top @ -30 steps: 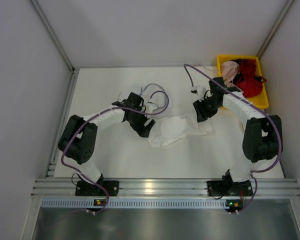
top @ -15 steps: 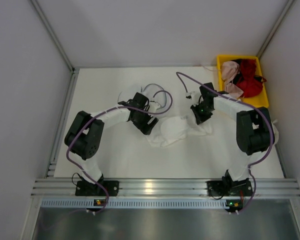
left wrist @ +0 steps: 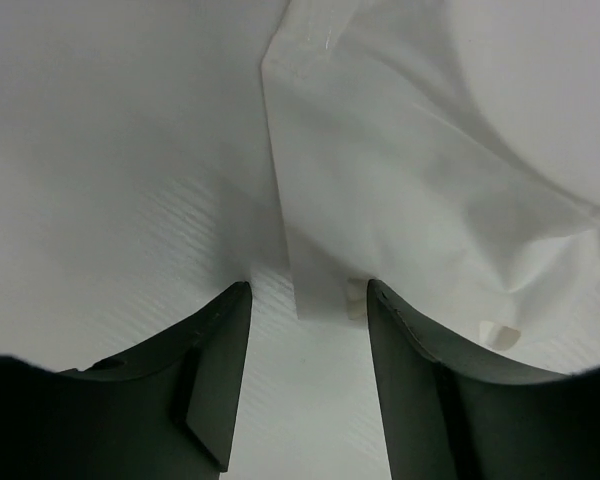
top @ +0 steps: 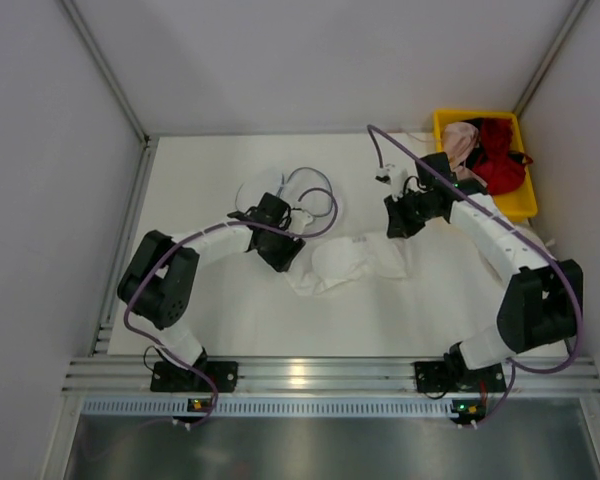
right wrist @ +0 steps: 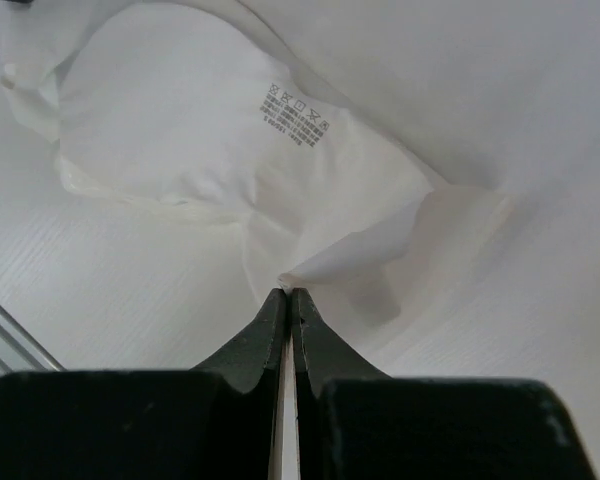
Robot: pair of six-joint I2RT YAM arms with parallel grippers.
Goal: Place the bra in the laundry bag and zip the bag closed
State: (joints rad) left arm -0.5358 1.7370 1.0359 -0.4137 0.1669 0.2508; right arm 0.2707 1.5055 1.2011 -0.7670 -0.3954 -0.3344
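Observation:
The white bra point(top: 345, 264) lies stretched across the table's middle. My left gripper point(top: 286, 257) is open at its left end. In the left wrist view the bra point(left wrist: 410, 150) lies ahead, with a strap end lying between the open fingers point(left wrist: 218, 370) of the left gripper point(left wrist: 308, 300). My right gripper point(top: 393, 222) is shut on the bra's right edge. In the right wrist view the shut right gripper point(right wrist: 289, 292) pinches a raised fold of the bra point(right wrist: 210, 130), whose printed care label shows. The mesh laundry bag point(top: 315, 205) with its dark wire rim lies behind the left gripper.
A yellow bin point(top: 521, 205) at the back right holds a pink garment point(top: 461, 140) and a red garment point(top: 498, 160). Grey walls enclose the table on the left, right and back. An aluminium rail point(top: 300, 375) runs along the near edge.
My right arm has swung its elbow out to the right and lifted the bra's right end. My left gripper has stayed at the bra's left end.

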